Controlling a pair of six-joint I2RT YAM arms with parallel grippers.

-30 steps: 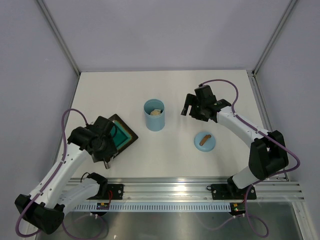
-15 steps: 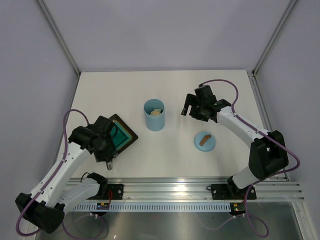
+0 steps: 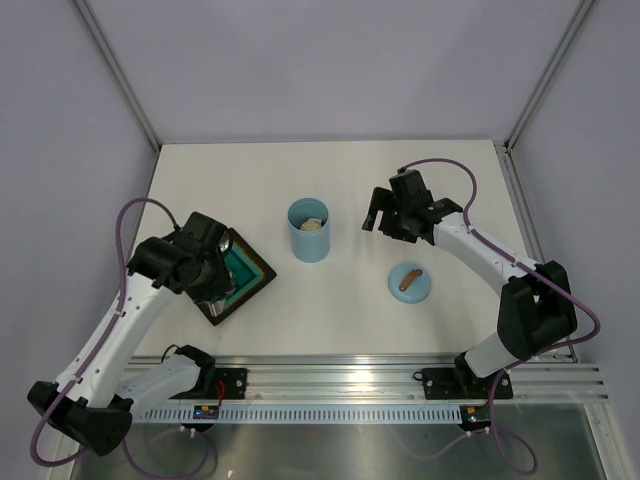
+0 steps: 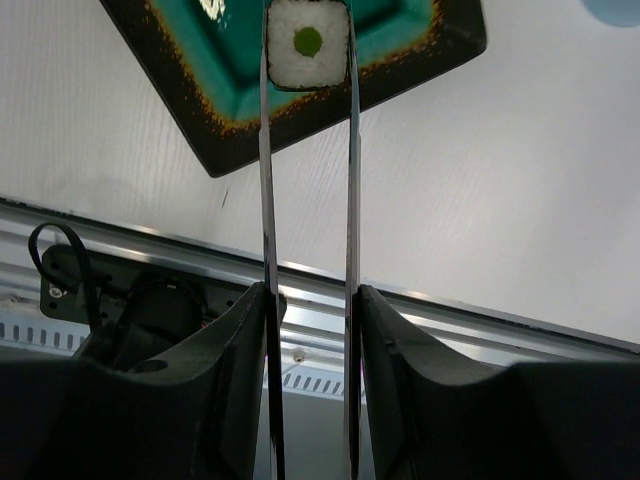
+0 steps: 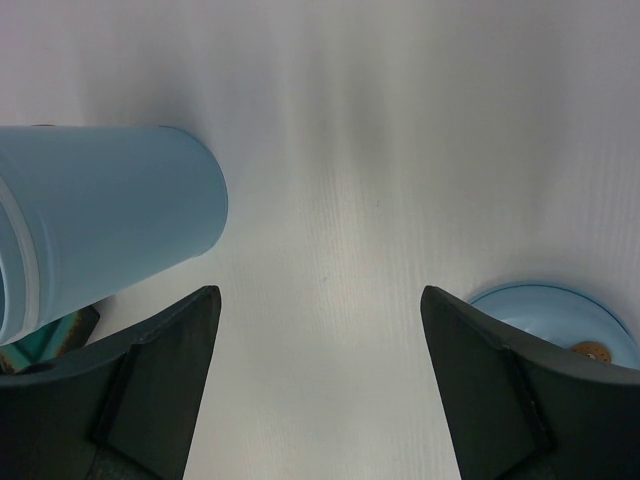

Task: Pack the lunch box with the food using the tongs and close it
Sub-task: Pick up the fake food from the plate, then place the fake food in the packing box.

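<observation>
And the right arm is stretched forward, right gripper (image 5: 318, 300) spread wide, hanging between the upright lunch box (image 3: 309, 231) and its lid (image 3: 408, 283). Over the dark tray (image 3: 245, 278) the left arm bends low, left gripper (image 4: 310, 300) clamped on the tongs (image 4: 263, 180), tips pinching a white food square (image 4: 308, 42).

Top view overhead; wrist views close; all share tray (image 3: 246, 271).
</observation>
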